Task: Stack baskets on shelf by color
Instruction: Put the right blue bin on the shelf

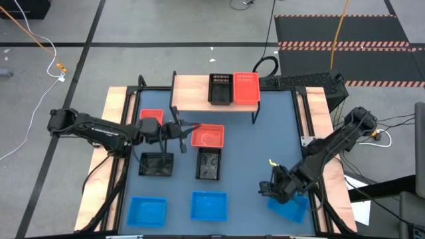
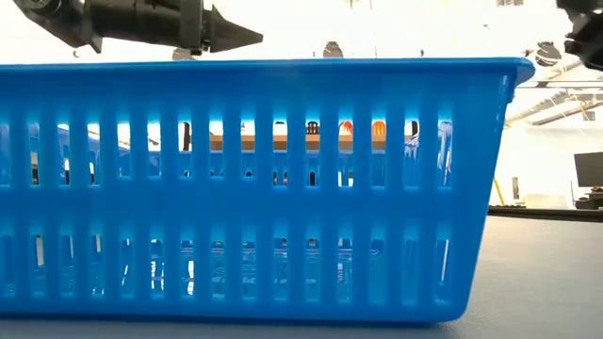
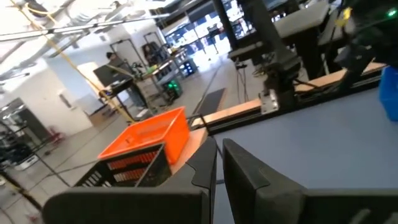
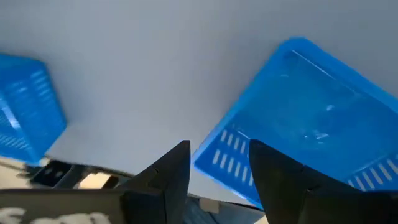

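The light-wood shelf [image 1: 192,93] stands at the table's far edge with one black basket [image 1: 220,88] and one red basket [image 1: 246,87] side by side on it. Two red baskets [image 1: 151,116] [image 1: 208,136], two black baskets [image 1: 156,164] [image 1: 209,164] and three blue baskets [image 1: 147,210] [image 1: 209,205] [image 1: 291,207] rest on the tabletop. My left gripper [image 1: 191,126] is shut and hovers at the left rim of the middle red basket, raised above the table [image 2: 240,36]. My right gripper [image 4: 217,168] is open, just left of the near-right blue basket [image 4: 305,118].
The shelf's left third [image 1: 189,86] is bare wood. One blue basket [image 2: 254,188] fills the low view and hides most of the table behind it. Wooden rails [image 1: 113,133] border the blue-grey tabletop [image 1: 265,146] on the left and right.
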`<action>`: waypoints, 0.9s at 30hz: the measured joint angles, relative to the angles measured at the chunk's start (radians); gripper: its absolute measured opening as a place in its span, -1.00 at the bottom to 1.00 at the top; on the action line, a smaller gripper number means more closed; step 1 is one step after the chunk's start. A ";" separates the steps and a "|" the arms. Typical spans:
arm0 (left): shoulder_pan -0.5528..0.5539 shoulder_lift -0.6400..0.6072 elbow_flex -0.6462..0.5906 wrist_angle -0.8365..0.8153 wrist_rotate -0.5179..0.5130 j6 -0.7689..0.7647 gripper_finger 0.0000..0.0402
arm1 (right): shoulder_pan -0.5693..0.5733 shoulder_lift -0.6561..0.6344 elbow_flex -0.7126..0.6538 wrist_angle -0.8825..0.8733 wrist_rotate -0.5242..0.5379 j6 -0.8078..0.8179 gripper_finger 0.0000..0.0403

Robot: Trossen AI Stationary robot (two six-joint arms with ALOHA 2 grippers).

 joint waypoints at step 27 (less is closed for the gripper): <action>0.064 0.002 -0.002 -0.007 0.004 -0.047 -0.85 | -0.061 0.072 -0.165 0.189 -0.131 -0.224 -0.70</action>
